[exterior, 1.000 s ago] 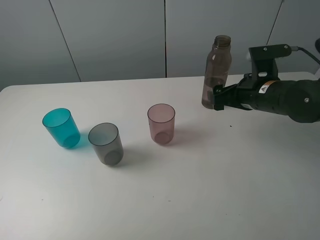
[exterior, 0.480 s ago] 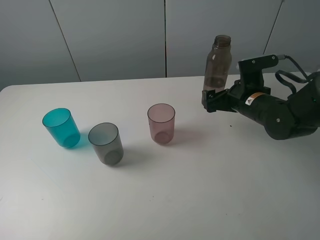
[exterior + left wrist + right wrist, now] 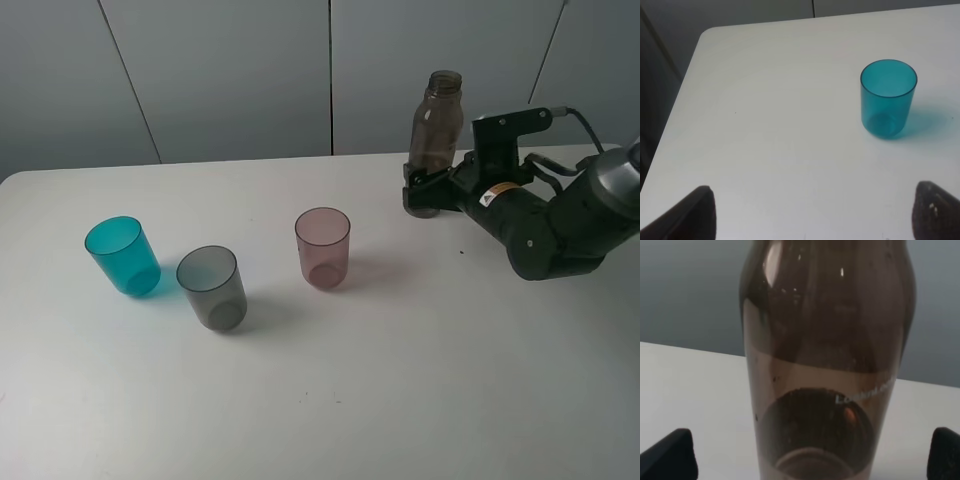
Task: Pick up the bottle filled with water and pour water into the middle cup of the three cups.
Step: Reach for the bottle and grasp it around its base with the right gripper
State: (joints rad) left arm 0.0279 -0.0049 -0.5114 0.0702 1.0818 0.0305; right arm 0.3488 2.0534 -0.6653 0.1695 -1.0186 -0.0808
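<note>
The smoky brown-grey bottle (image 3: 436,135) stands upright at the table's far right, with water in its lower part. It fills the right wrist view (image 3: 825,365). My right gripper (image 3: 427,193) is open, with its fingers on either side of the bottle's base, as the right wrist view (image 3: 805,455) shows. The three cups stand upright in a row: teal (image 3: 122,255), the smoky grey middle cup (image 3: 212,287) and pink (image 3: 322,247). My left gripper (image 3: 815,215) is open and empty, above the table near the teal cup (image 3: 888,98). It is out of the high view.
The white table (image 3: 400,380) ends at a grey panelled wall behind the bottle. In the left wrist view the table's corner and side edge (image 3: 700,45) lie beside the teal cup.
My right arm has moved left and toward the wall, bringing its open fingers around the bottle's base. The bottle and the cups have not moved.
</note>
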